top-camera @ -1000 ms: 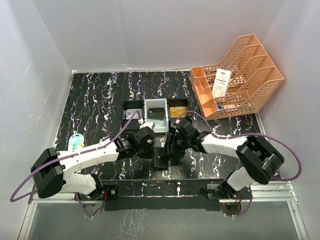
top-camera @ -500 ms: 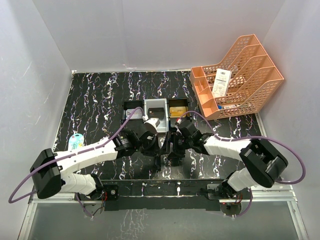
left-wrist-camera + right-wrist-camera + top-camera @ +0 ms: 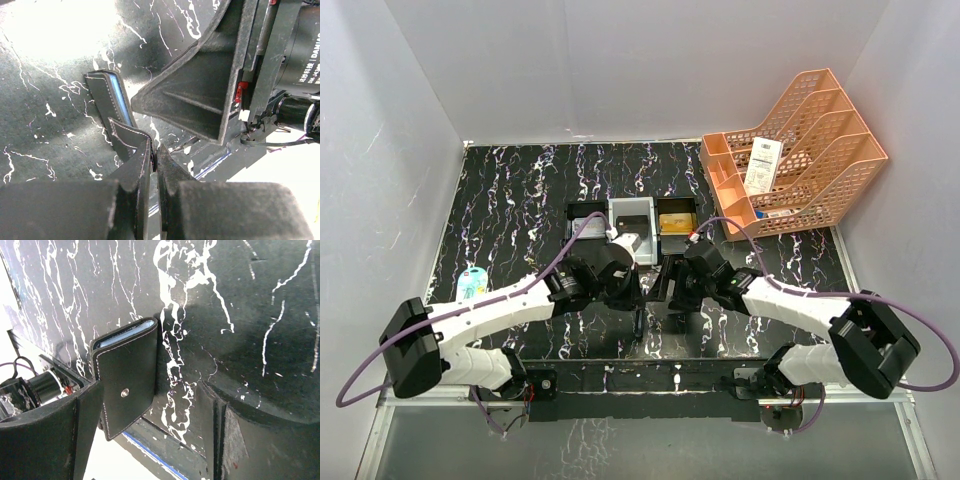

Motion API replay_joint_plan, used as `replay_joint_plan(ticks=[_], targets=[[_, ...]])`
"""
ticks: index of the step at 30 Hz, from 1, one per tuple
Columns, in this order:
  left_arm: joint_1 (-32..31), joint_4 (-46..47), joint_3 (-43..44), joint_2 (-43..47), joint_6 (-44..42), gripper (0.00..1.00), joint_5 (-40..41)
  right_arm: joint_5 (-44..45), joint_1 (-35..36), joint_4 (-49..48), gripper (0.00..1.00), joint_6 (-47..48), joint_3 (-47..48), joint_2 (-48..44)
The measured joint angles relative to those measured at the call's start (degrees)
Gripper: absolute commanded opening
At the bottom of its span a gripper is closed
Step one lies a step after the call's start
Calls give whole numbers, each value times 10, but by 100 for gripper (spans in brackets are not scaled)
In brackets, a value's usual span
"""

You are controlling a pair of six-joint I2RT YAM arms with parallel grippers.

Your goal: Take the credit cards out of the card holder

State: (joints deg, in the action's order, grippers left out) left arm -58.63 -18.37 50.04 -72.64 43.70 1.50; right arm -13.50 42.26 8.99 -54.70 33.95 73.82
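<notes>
Pinches card holder (image 3: pixel 117 107) in closed left gripper (image 3: pixel 154 159), on edge, long axis 12 to 6 o'clock. Spreads right gripper (image 3: pixel 152 407) wide at 3 o'clock.

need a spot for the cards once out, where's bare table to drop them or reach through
Biggest bare patch: back-left table, between left wall and the three bins. A strip runs behind the bins toward the orange rack. Crowded: centre front, where the left gripper and right gripper meet at the card holder.
</notes>
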Motion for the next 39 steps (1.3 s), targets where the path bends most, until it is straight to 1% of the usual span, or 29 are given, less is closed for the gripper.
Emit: replay_joint_plan(ticks=[7,13,20,28,34,39], targets=[[0,0,0,30,3,0,8,35,0,19,74,-11,0,-34],[0,-9,-2,40,19,0,31,40,0,27,73,-12,0,-37],[0,-66,-26,57,53,0,90,35,0,31,66,-12,0,-29],[0,-142,-82,80,80,0,153,5,0,21,57,-9,0,-4],[0,-158,-108,78,89,0,168,-20,0,6,53,-9,0,22],[0,-155,-122,70,93,0,170,-32,0,-2,49,-9,0,35]])
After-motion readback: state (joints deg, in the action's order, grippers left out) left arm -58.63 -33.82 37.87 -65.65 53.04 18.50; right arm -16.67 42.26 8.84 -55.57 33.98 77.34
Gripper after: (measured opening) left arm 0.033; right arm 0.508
